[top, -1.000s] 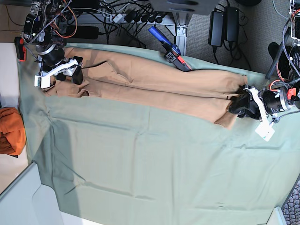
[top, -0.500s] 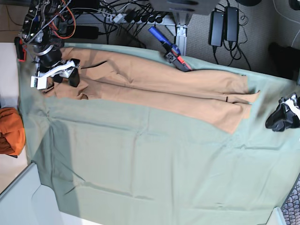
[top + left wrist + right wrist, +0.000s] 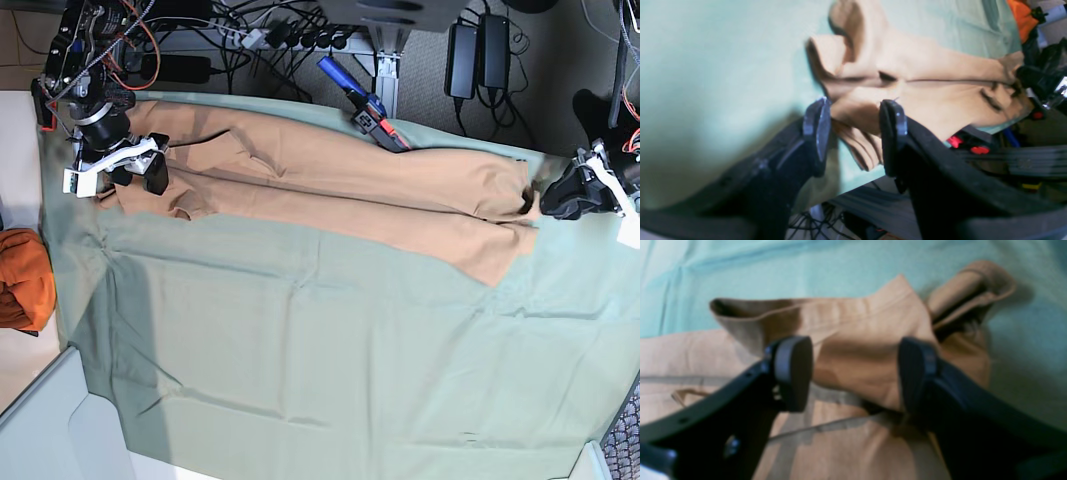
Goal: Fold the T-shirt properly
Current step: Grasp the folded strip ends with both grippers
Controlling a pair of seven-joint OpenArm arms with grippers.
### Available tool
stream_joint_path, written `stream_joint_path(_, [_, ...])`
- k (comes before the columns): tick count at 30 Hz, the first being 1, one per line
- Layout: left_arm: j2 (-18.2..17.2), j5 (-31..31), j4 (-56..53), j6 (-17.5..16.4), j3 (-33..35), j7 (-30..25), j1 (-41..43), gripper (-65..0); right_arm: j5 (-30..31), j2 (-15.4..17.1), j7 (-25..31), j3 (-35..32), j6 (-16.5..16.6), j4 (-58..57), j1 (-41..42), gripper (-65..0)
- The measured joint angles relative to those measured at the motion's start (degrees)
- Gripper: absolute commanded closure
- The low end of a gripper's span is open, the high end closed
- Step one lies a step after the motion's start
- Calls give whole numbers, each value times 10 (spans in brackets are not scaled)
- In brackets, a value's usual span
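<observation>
Since a second ago the left gripper point(image 3: 562, 195) has moved back in from the side toward the T-shirt's right end and now sits just off that end at the edge of the green cloth point(image 3: 330, 360); the shirt's corner that was bunched under it now lies flatter, with one flap pointing down toward the front. The right gripper point(image 3: 135, 168) has barely shifted and stands over the shirt's left end. The T-shirt lies as a long narrow band across the far part of the green cloth that covers the tabletop, folded lengthwise with a seam line running along its middle. In the left wrist view the jaws stand apart with nothing between them; the shirt's point(image 3: 923, 86) ruffled end shows beyond the left gripper point(image 3: 853, 133), which is clear of it. In the right wrist view the right gripper point(image 3: 853, 373) has its jaws spread wide, straddling a raised fold of the shirt point(image 3: 860, 350) without pinching it; whether the pads touch the fabric is too blurred to tell. A blue-handled tool with red parts point(image 3: 362, 102) lies at the far edge of the cloth just beyond the shirt, and a bunched orange cloth point(image 3: 22, 278) sits on the near left, off the green cloth.
</observation>
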Motion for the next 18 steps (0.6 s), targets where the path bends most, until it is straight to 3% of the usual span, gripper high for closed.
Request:
stream_joint_path(8, [29,24,0,0,19,-29,-1,-277,0,0,0,0,0,0,0,-411])
stream_joint_path(18, [31,64,0,0,27,-49,-40,-277,0,-3,0,0,0,0,0,-411])
